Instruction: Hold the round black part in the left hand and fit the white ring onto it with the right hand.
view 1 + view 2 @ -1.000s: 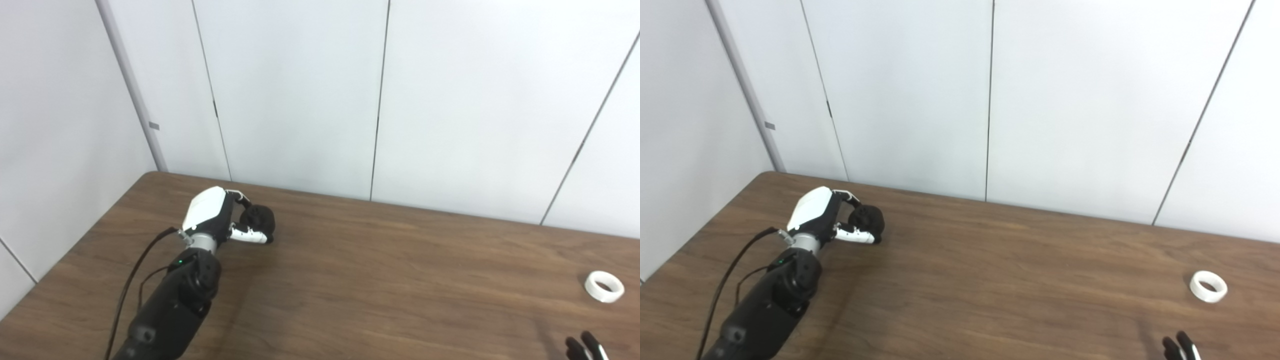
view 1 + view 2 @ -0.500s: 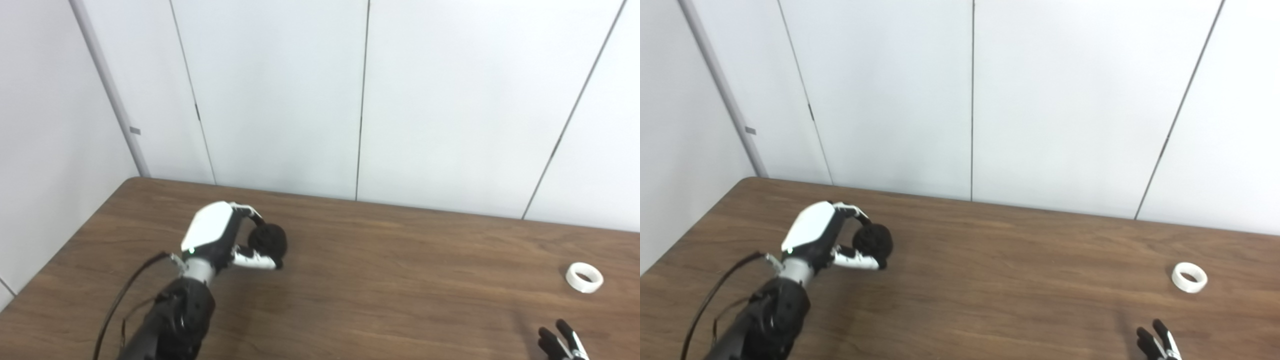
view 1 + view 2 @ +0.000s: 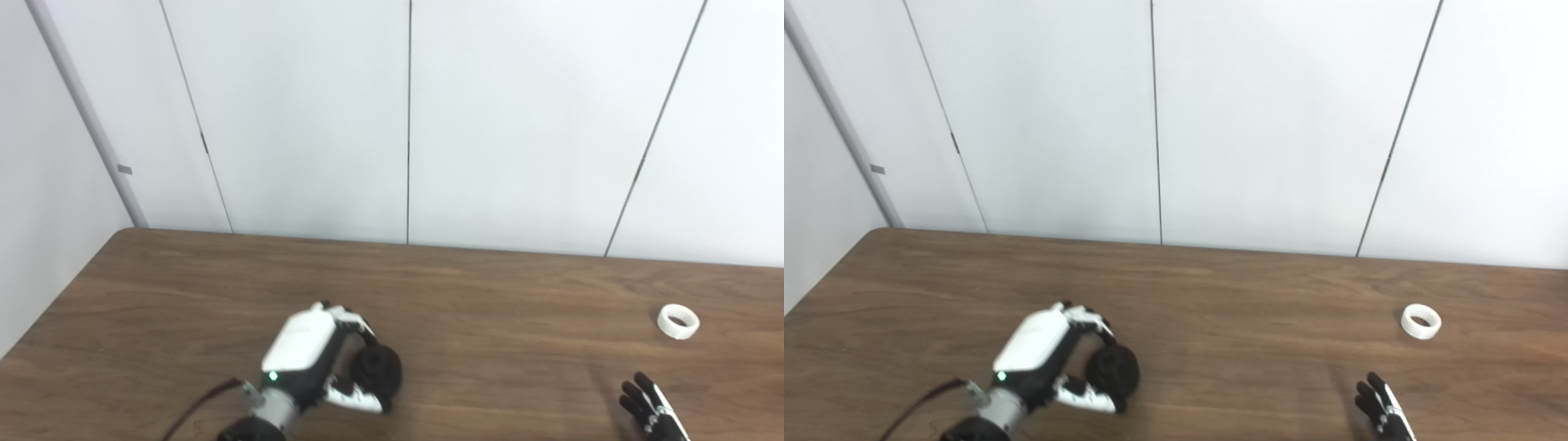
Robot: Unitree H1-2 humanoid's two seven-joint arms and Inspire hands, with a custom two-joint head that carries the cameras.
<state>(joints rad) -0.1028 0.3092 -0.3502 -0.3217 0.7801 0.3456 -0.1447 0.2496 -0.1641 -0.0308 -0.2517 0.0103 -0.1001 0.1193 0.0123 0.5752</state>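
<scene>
- The table (image 3: 490, 294) is big, brown and flat. The black part is nearer its front edge, left of centre, and the ring is nearer its back edge, on the right.
- The left hand (image 3: 1041, 358) is low on the left side. Its fingers and thumb are curled around the black part (image 3: 1113, 372), so it is grasping it.
- The black part is round and dark. It looks small and light, and hard, I think. Its skin looks dull, so it may not slip much. The hand has it by the sides, and the face that points right is bare. That looks like the side where the ring must go on.
- The right hand (image 3: 652, 413) is at the bottom right, with only its dark fingers showing. They are spread apart and hold nothing.
- The ring (image 3: 678, 321) lies flat on the table, far from the black part and a little way past the right hand. Nothing touches it.
- The ring looks thin, light and stiff. It is low and smooth, so it could slide away when poked. A pinch on its rim from two sides seems best, with the hole left free.
- The right eye view shows more of the left wrist and a bit of cable (image 3: 915, 407). The left eye view shows more wall on the left.
</scene>
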